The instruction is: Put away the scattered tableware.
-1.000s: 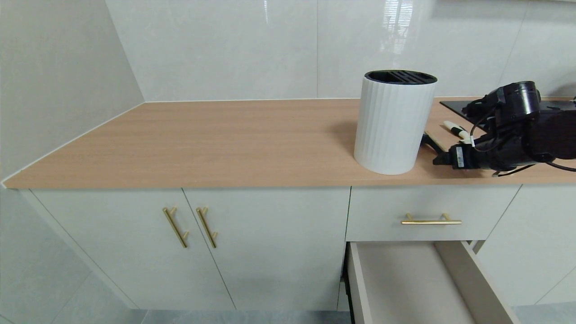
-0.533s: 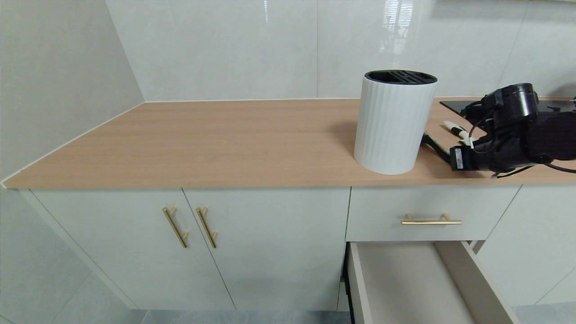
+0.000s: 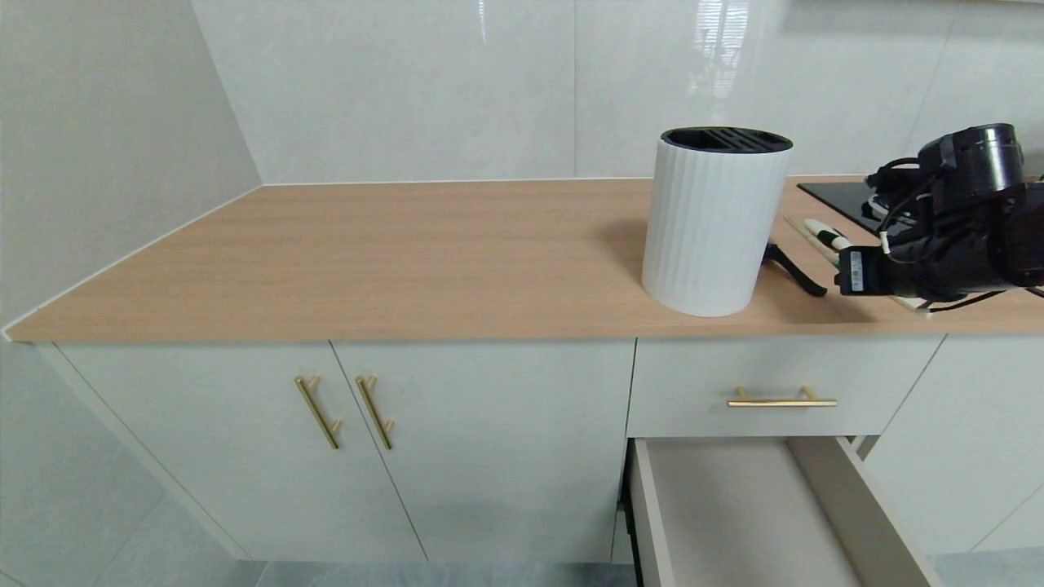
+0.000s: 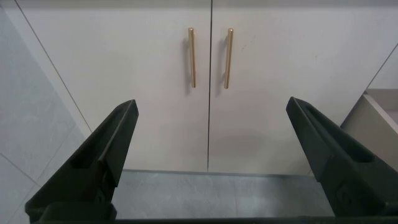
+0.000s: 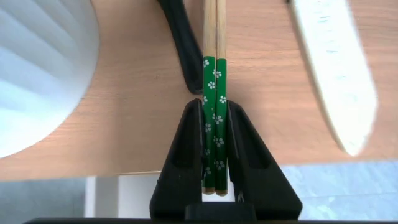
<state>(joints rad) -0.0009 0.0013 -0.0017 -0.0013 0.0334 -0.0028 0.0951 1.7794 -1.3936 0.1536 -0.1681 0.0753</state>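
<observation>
A pair of wooden chopsticks (image 5: 211, 37) with green flowered ends is clamped between the fingers of my right gripper (image 5: 214, 112), which is shut on them. In the head view this gripper (image 3: 844, 273) hovers just above the counter, to the right of the white ribbed utensil holder (image 3: 716, 220), and the chopsticks (image 3: 801, 230) angle away from it toward the back. A black handle (image 5: 180, 50) lies beside the holder (image 5: 37, 68). A white knife (image 5: 336, 81) rests on the far side of the chopsticks. My left gripper (image 4: 211, 155) is open, low down, facing the cabinet doors.
The wooden counter (image 3: 408, 253) stretches wide to the left. A black cooktop (image 3: 840, 196) sits at the back right. Below the counter's right part a drawer (image 3: 750, 514) stands pulled out with nothing in it. Gold handles (image 4: 209, 57) mark the double doors.
My right gripper has moved to the right and risen a little, taking the chopsticks with it away from the black handle. The holder and knife stayed put.
</observation>
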